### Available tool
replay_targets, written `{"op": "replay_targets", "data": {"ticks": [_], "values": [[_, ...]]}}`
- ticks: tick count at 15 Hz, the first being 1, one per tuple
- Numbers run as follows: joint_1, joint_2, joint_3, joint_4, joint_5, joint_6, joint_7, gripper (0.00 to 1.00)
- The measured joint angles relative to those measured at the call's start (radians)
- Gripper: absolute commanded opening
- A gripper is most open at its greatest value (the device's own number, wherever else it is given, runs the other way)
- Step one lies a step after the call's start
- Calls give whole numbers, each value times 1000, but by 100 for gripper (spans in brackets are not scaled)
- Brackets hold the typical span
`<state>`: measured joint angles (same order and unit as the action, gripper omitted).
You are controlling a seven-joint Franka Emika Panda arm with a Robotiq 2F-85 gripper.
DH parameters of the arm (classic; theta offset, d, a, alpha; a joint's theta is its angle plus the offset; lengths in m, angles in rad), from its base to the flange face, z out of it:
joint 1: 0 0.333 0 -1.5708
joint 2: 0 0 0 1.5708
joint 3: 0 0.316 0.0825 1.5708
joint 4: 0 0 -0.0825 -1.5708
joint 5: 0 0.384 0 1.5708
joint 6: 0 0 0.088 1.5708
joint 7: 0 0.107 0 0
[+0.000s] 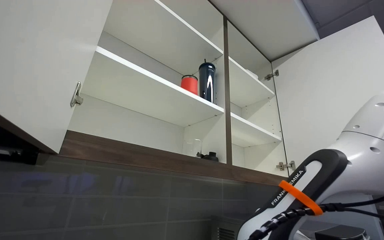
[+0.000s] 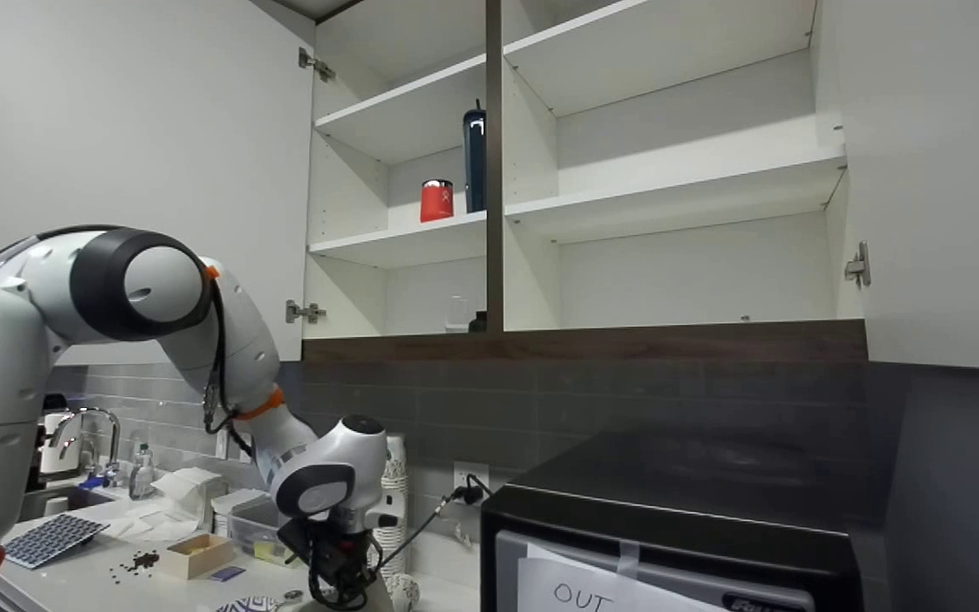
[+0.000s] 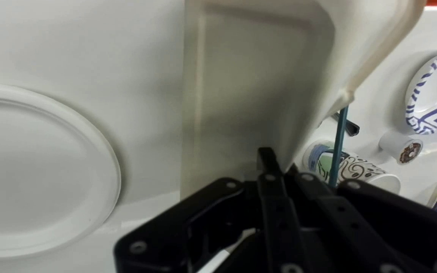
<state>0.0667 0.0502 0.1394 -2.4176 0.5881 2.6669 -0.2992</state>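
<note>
Wrist view shows the pincer point(image 3: 280, 163) pinched tight across the wall of a pale container point(image 3: 256, 83), near a white plate point(image 3: 40, 170) on the bench point(image 3: 142, 72). Gripping looks done to me; letting go is left. Whether it's lifted or resting, I can't tell.

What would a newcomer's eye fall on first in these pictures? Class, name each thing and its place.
First comes the red cup beside a tall dark tumbler on a shelf of the open white cabinet, in both exterior views. Next is the white robot arm with orange bands, at the left of an exterior view. In the wrist view, the end effector is closed on one side of a pale container, right of a white plate.
</note>
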Motion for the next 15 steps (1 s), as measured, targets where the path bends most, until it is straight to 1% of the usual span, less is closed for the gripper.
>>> {"op": "replay_targets", "data": {"ticks": [2, 4, 6, 8, 11, 15], "values": [[-17, 1, -16, 6, 67, -21, -72, 1], [-31, 3, -27, 13, 159, -62, -158, 1], [-42, 5, -39, 23, 253, -124, -245, 1], [-56, 7, -57, 33, 322, -201, -313, 1], [-76, 21, -91, 40, 381, -286, -378, 1], [-110, 49, -133, 62, 423, -377, -430, 1]]}}
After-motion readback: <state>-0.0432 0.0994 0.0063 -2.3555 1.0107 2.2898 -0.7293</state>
